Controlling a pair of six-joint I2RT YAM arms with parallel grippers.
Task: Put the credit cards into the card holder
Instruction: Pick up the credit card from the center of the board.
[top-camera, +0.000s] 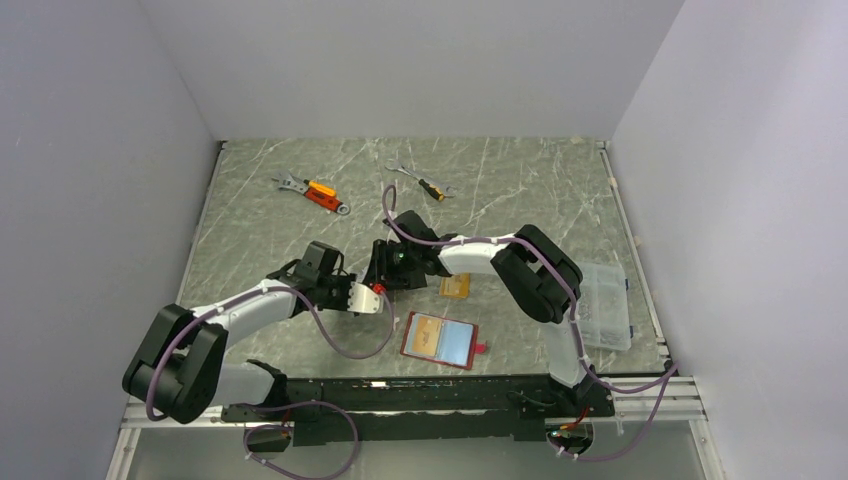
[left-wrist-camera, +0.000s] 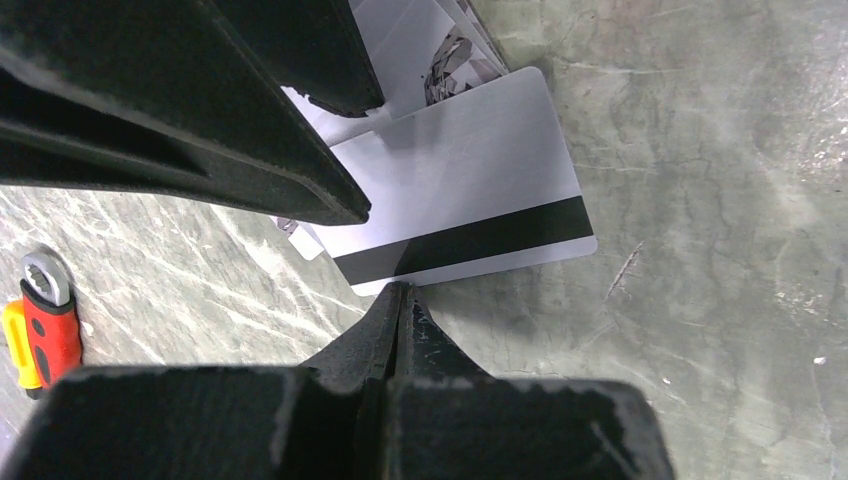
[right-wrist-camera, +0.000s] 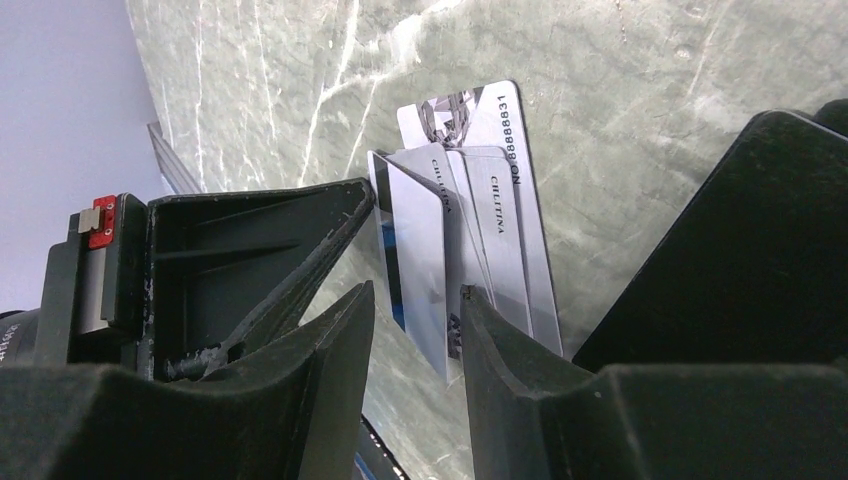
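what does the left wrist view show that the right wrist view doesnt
Only left wrist: a wrench at the edge, and the silver card's striped back. Only right wrist: lettering on the fanned cards, and the wall. Both: that silver card between the right fingers, the shut left fingers, and the table.
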